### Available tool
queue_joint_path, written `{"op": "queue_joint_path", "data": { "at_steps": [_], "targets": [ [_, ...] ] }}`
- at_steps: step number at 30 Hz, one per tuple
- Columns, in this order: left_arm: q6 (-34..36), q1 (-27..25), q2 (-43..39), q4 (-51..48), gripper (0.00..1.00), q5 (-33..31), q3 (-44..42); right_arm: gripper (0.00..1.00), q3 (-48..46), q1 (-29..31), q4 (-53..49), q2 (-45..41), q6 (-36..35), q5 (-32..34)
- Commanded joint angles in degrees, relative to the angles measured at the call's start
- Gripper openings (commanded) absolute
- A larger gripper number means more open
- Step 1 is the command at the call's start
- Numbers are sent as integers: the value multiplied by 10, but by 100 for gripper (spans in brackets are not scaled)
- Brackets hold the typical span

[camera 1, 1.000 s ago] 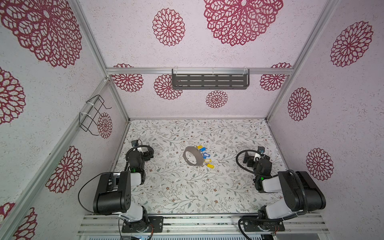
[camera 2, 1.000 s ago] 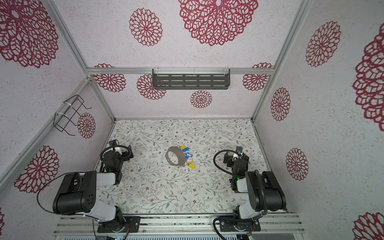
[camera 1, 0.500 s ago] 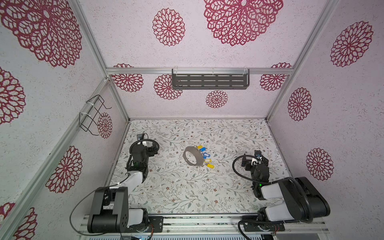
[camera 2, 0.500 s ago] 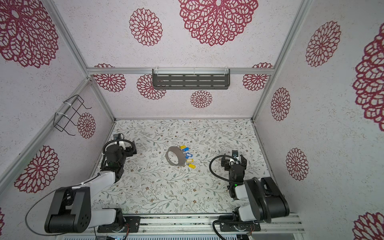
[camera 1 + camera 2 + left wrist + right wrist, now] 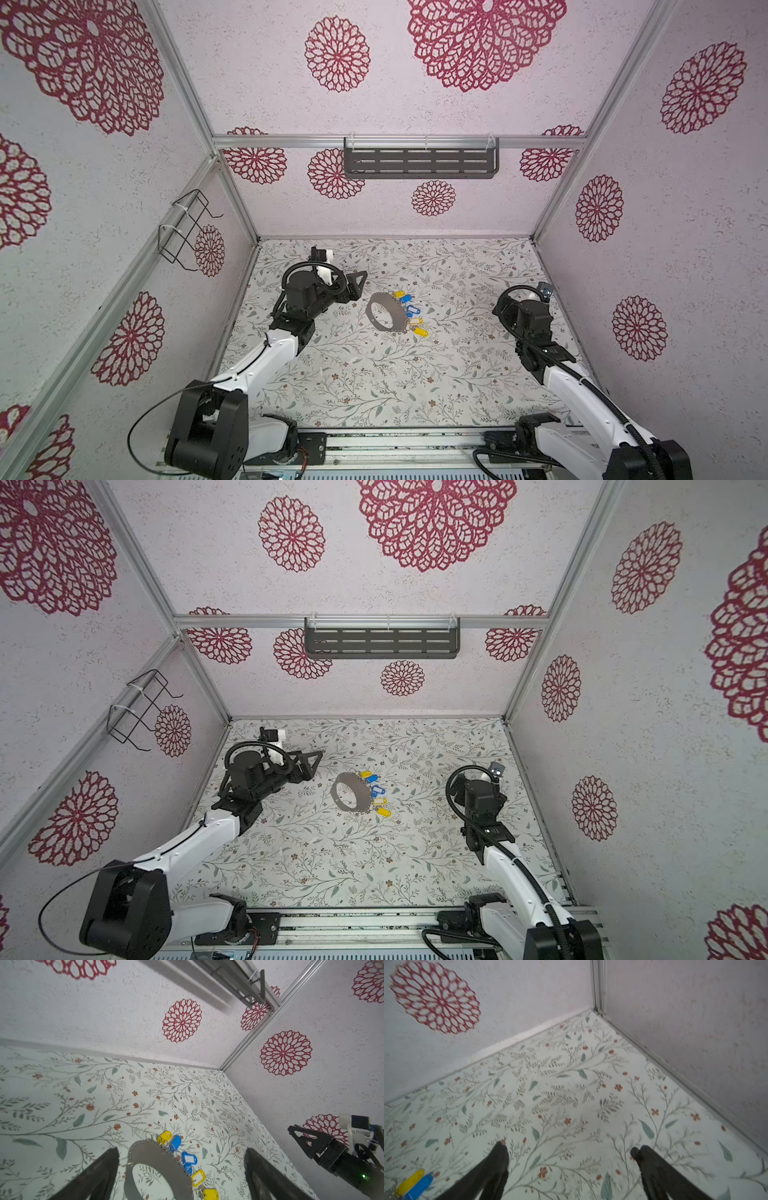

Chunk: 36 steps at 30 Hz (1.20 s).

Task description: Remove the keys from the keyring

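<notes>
The keyring, a flat grey ring plate, lies mid-table in both top views. Several keys, yellow and blue tags, hang by small split rings along its right rim. My left gripper hovers just left of the plate, open and empty. In the left wrist view the keyring and keys sit between my left gripper's spread fingers. My right gripper is open over bare table at the right, with two keys at the frame's edge.
Patterned walls close in the floral table on three sides. A grey slotted shelf hangs on the back wall and a wire rack on the left wall. The right arm stands near the right wall.
Both arms have unfolded from their rest poses. The left gripper has swung out to beside the keyring, and the right arm has risen. Keyring and keys have not moved.
</notes>
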Motion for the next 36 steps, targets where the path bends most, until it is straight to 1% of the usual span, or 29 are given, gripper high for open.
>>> {"op": "queue_joint_path", "data": {
  "at_steps": [1, 4, 5, 6, 7, 8, 9, 10, 11, 13, 17, 19, 21, 22, 23, 25, 27, 28, 31, 32, 33, 34, 35, 36],
  "targets": [
    [1, -23, 8, 71, 97, -5, -21, 97, 13, -1, -112, -49, 43, -105],
    [53, -22, 31, 43, 97, -18, -28, 92, 11, 0, -129, -73, 56, -205],
    [70, -23, 40, 35, 97, -32, -31, 89, 13, 0, -131, -73, 69, -235],
    [51, -21, 43, 27, 97, -55, -30, 86, 14, 0, -129, -70, 85, -267],
    [31, -12, 42, 22, 97, -47, -24, 82, 14, 3, -123, -63, 104, -300],
    [32, -6, 41, 33, 97, -15, -23, 78, 13, 9, -109, -53, 125, -323],
    [40, -4, 39, 37, 97, 2, -24, 74, 13, 18, -93, -43, 141, -340],
    [41, -4, 34, 34, 97, -10, -29, 69, 14, 30, -72, -28, 156, -349],
    [31, -3, 28, 35, 97, -33, -37, 62, 19, 47, -54, -13, 172, -348],
    [21, 1, 20, 34, 97, -53, -48, 53, 42, 79, -34, 21, 194, -335],
    [27, 4, -14, 14, 97, -80, -56, 52, 111, 163, -30, 83, 215, -323],
    [33, 3, -40, 12, 97, -107, -72, 52, 143, 199, -39, 109, 216, -328],
    [32, 2, -67, 13, 97, -151, -88, 49, 175, 232, -69, 134, 207, -326],
    [27, 2, -81, 6, 97, -174, -94, 49, 196, 251, -95, 147, 199, -317],
    [24, 1, -93, -1, 97, -200, -99, 45, 219, 268, -126, 160, 187, -303],
    [14, 1, -113, -6, 97, -235, -110, 43, 263, 295, -184, 185, 162, -273],
    [-10, 0, -129, 0, 97, -272, -127, 41, 304, 308, -235, 212, 136, -250],
    [-35, 0, -135, 1, 97, -301, -139, 41, 324, 310, -257, 225, 123, -239],
    [-140, 0, -137, -6, 97, -417, -173, 40, 358, 312, -291, 259, 90, -211],
    [-173, 1, -130, -2, 97, -452, -183, 38, 363, 312, -294, 273, 81, -203],
    [-184, 2, -121, 16, 97, -464, -192, 36, 366, 312, -293, 287, 73, -196],
    [-179, 4, -114, 35, 97, -455, -198, 33, 368, 312, -290, 300, 67, -192],
    [-164, 3, -104, 59, 97, -434, -199, 29, 370, 312, -284, 315, 59, -188],
    [-146, 3, -90, 86, 97, -400, -199, 27, 371, 311, -277, 331, 52, -183]
  ]
}}
